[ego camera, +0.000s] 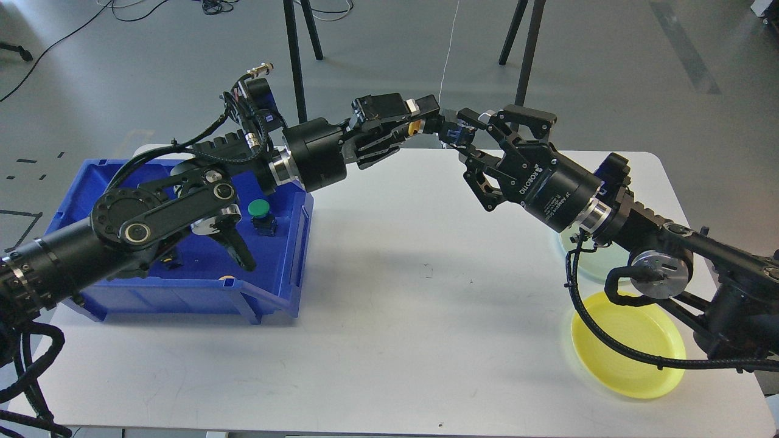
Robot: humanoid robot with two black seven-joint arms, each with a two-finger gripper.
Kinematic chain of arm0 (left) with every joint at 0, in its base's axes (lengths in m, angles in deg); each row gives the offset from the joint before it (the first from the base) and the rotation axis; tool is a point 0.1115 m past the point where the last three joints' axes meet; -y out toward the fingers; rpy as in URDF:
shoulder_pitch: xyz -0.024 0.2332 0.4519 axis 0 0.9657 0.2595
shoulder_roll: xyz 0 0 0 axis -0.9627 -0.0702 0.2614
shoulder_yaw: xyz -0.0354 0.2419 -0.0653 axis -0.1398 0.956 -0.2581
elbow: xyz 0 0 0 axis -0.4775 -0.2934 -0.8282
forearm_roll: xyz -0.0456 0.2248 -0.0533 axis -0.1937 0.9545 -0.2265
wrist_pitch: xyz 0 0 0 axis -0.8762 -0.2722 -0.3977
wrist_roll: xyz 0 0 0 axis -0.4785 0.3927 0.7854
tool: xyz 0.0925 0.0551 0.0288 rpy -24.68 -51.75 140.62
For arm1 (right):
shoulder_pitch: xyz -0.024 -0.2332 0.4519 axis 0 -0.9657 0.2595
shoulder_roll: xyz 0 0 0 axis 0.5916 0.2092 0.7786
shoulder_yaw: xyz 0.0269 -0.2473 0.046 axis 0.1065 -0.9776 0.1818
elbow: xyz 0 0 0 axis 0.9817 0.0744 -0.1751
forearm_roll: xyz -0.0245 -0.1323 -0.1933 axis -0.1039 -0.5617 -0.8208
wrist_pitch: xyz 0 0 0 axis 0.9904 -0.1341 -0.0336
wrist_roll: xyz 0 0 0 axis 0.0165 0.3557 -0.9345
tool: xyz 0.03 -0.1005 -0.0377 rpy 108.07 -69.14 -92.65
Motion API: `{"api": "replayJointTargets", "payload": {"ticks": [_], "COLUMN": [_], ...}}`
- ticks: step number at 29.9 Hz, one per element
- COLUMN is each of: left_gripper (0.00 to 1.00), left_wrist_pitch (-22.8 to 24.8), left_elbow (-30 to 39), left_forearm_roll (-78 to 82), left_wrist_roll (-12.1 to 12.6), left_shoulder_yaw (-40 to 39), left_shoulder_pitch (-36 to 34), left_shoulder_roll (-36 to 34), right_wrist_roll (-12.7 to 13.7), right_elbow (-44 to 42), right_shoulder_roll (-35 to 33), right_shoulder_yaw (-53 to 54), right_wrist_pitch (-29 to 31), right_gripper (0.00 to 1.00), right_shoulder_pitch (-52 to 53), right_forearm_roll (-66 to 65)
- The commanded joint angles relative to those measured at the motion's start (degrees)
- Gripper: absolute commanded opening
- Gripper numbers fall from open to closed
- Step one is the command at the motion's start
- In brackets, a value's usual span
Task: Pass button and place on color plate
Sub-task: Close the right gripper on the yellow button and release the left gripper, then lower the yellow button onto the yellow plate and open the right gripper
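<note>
A yellow button (415,127) with a dark blue base (453,134) is held in the air above the back of the white table (395,292). My left gripper (406,126) is shut on its yellow end. My right gripper (464,135) meets it from the right, with its fingers closed on the blue base. A yellow plate (627,356) lies at the front right. A pale green plate (589,258) lies behind it, mostly hidden under my right arm.
A blue bin (277,286) stands at the left and holds a green button (260,208) and other small parts, partly hidden by my left arm. Black stand legs (296,61) rise behind the table.
</note>
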Motion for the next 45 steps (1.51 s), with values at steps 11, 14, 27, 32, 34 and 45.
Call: {"api": "replayJointTargets", "payload": {"ticks": [11,14,27,32,34,45], "left_gripper": [0.80,0.81,0.83,0.83,0.83,0.84], "left_wrist_pitch": [0.2,0.2,0.1,0.2,0.2,-0.7], "left_elbow": [0.0,-0.1,-0.5,-0.5,-0.5,-0.2], "left_forearm_roll": [-0.8,-1.2,-4.1,-4.2,-4.2,-4.3], "left_wrist_roll": [0.0,0.0,0.0,0.0,0.0,0.0], "left_shoulder_yaw": [-2.1,-2.2,-2.1,-2.1,-2.1,-2.1], "left_shoulder_pitch": [0.1,0.2,0.4,0.7,0.7,1.1], "left_shoulder_roll": [0.5,0.4,0.5,0.5,0.5,1.0], "right_wrist_roll": [0.0,-0.3,-1.4,-1.4,-1.4,-1.3], "right_elbow": [0.9,2.9,5.8,4.0,3.6,-2.3], "right_shoulder_roll": [-3.6,-8.7,-25.1,-24.6,-24.3,-16.5], "right_shoulder_yaw": [0.5,2.7,16.0,15.3,15.3,15.2], "right_wrist_pitch": [0.3,0.0,-0.4,-1.0,-1.2,-0.8], "right_gripper": [0.05,0.05,0.04,0.05,0.05,0.40], "right_shoulder_pitch": [-2.0,-6.7,-44.5,-50.9,-52.6,-54.6], "right_forearm_roll": [0.0,0.5,15.4,16.0,16.0,16.5]}}
